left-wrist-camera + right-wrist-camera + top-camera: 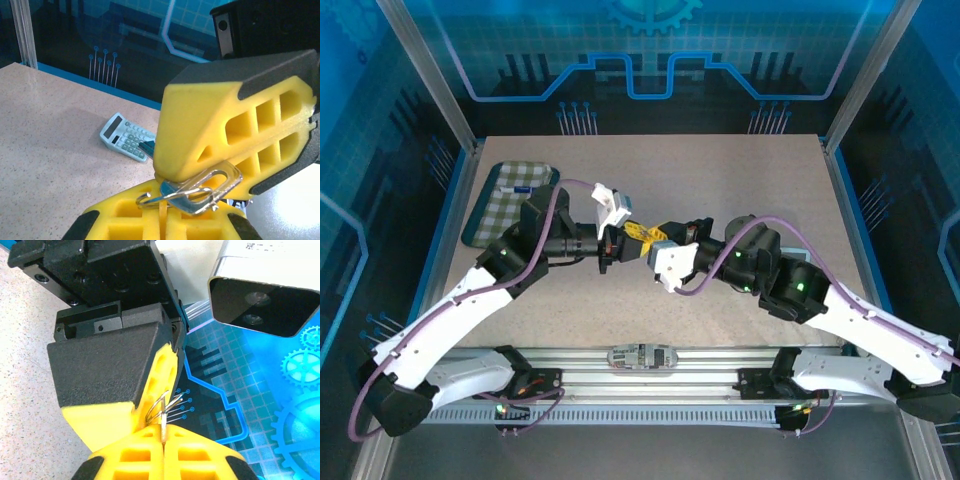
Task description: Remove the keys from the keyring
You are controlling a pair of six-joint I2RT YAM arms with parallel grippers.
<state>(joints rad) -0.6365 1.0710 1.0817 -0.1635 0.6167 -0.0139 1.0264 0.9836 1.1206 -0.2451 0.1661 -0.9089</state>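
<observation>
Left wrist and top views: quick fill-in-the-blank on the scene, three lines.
1. The left claw and the right claw are both shut on the metal ___.
2. A pale ___ lies on the table beyond them.
3. From above, the checked tray sits at the table's far-___ corner.
Missing words: keyring; calculator; left.

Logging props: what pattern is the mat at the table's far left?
The mat is green-and-white checked; top view shows it best.
</observation>
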